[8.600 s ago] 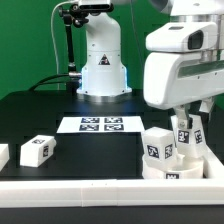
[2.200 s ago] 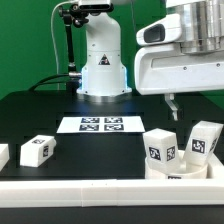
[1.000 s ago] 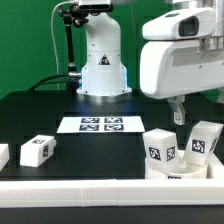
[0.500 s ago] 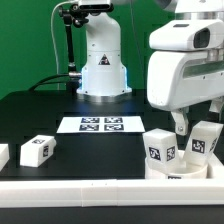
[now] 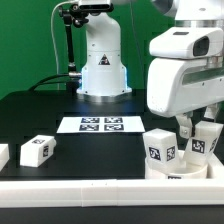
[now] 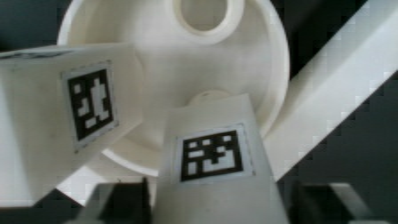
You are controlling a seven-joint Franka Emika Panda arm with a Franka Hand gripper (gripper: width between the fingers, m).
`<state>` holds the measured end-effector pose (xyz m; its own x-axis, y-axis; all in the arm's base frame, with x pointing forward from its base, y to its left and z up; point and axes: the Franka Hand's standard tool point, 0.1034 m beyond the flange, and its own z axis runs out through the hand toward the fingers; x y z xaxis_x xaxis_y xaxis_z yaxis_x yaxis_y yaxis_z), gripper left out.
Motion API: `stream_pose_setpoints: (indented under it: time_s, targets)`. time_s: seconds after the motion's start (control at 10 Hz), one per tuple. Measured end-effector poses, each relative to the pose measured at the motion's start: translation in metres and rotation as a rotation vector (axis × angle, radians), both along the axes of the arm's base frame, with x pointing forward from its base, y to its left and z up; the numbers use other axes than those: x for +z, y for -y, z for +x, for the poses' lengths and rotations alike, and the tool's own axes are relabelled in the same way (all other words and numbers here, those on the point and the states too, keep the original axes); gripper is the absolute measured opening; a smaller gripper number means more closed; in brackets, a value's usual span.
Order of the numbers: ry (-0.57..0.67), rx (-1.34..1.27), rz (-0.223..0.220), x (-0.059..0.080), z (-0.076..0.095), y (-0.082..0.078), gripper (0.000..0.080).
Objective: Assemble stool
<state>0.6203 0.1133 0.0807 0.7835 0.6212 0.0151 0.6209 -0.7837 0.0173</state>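
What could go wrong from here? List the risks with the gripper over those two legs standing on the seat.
1. The gripper hangs open over the leg on the exterior view's right; the fingers already straddle its top, and closing them could tip it.
2. The other standing leg is close beside it, so the nearer finger might knock it.
3. The seat disc sits near the front edge of the table; a sideways push might shift it.

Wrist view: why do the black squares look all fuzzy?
In the wrist view the camera is very close, so the nearer leg and its tag look a bit soft, and the seat disc is bright with faint shading; in the exterior view the marker board looks sharper.
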Motion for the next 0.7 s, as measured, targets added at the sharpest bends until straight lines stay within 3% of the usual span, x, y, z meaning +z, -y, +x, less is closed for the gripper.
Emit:
stream_pose_setpoints:
  time_s: [0.4, 0.7]
  targets:
    - [0.0, -0.089, 0.002, 0.0001, 0.0002, 0.0008, 0.0347]
    - [0.01, -0.358, 0.03, -0.0002, 0.0029, 0.0074, 0.0347]
